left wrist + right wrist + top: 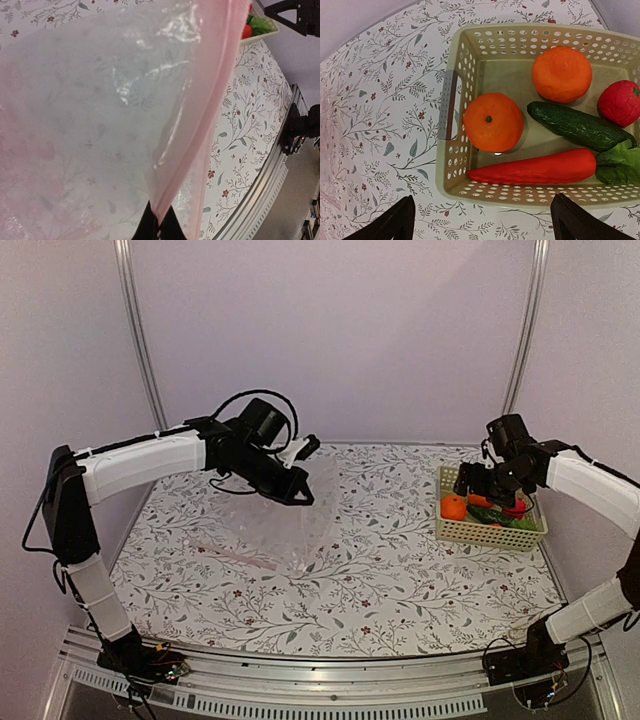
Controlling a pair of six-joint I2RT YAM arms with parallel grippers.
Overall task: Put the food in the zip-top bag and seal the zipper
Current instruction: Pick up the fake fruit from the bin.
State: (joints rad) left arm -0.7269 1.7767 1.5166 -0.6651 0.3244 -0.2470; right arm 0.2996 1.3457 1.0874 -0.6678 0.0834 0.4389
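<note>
- The large clear, crinkly zip-top bag (285,530) is mid-table, well apart from the pale yellow-green lattice plastic basket (451,165) near the floral table's (400,590) right edge.
- The left gripper (159,227) is clamped on the thin pink zipper strip (200,115), holding that edge raised.
- The right gripper (482,225) hangs over the basket, jaws spread wide and holding nothing.
- In the basket lie two dimpled round oranges (493,121) (562,74), a small bumpy red fruit (620,102) and a dark green cucumber (575,126) set diagonally.
</note>
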